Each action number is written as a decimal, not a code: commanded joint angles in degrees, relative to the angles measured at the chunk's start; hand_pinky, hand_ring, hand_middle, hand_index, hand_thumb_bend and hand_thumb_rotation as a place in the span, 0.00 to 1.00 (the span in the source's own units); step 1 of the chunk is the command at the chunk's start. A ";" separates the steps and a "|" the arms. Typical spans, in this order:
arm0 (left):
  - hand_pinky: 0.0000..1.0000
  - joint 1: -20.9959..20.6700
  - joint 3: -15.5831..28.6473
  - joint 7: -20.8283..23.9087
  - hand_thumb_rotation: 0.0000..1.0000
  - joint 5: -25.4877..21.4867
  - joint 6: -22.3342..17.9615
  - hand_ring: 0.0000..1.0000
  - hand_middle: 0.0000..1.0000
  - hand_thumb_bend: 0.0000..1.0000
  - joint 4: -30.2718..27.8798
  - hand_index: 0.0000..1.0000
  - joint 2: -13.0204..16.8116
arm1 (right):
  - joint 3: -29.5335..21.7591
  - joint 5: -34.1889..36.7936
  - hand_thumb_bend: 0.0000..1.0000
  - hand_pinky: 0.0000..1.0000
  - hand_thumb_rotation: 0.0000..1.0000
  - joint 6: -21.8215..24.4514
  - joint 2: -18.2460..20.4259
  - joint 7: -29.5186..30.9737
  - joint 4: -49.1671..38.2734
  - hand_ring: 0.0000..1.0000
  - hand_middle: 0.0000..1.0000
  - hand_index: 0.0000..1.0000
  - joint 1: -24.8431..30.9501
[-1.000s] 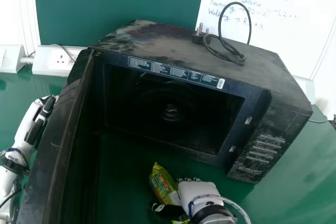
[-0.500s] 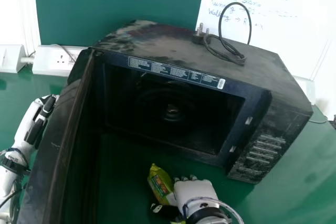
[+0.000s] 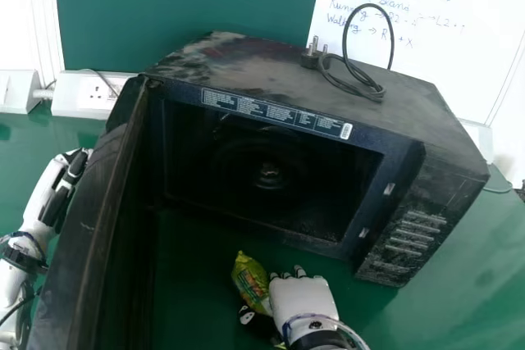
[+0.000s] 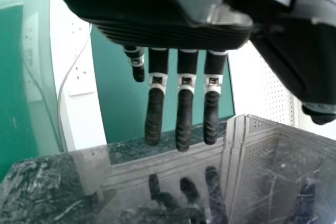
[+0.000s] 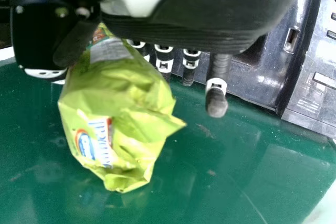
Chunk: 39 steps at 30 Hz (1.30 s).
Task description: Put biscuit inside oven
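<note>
As the oven (image 3: 238, 71) stands on the green table (image 3: 443, 317) with its door (image 3: 86, 243) swung wide, the biscuit packet (image 3: 250, 280) is out in front of the dark opening, on the outside. From where I'm standing, it lies just on the left side of the robot's right hand (image 3: 302, 297), touching it, between that hand and the open door. The right hand is closed on the packet, gripping it between the thumb (image 3: 248, 315) and some of the fingers (image 5: 164, 59), while another finger (image 5: 216, 98) reaches clear of the wrapper. In the head view the packet pokes out past the thumb, its free end leaning up toward the oven and a bit to the left. Seen from the right wrist, the yellow-green wrapper is creased and bulges out of the grip, with the tabletop beneath it; I can't tell whether the packet touches the table. Over on the far side of the door is the left hand (image 3: 70, 174), holding nothing, its fingers straight with little gaps between them, near the door's scratched, shiny face, which mirrors them. On top of the oven sits its dark cord (image 3: 345, 38), looped up beside the plug (image 3: 309, 56), with the whiteboard (image 3: 443, 38) behind
</note>
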 commanded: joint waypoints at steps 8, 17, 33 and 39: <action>0.30 0.61 -0.30 0.38 0.06 -0.10 1.33 0.37 0.44 0.51 -1.05 0.48 -0.39 | -0.97 2.94 0.56 0.09 0.00 -1.39 -0.71 0.32 0.66 0.16 0.47 0.68 1.82; 0.30 0.61 -0.25 0.33 0.06 -0.27 2.15 0.37 0.43 0.51 -1.44 0.48 -0.52 | -4.93 10.77 0.56 0.08 0.00 -1.72 -0.69 -3.92 -6.88 0.16 0.47 0.69 1.26; 0.30 1.28 -0.04 1.06 0.06 0.15 3.88 0.37 0.43 0.51 -2.83 0.48 -0.84 | -10.88 17.51 0.51 0.10 0.00 -0.75 2.35 -5.31 -7.21 0.19 0.41 0.49 -11.56; 0.30 1.65 -0.22 1.60 0.06 0.31 4.58 0.37 0.43 0.51 -3.77 0.48 -0.90 | -11.04 17.62 0.52 0.08 0.00 0.48 3.17 -6.24 -3.33 0.16 0.45 0.49 -18.30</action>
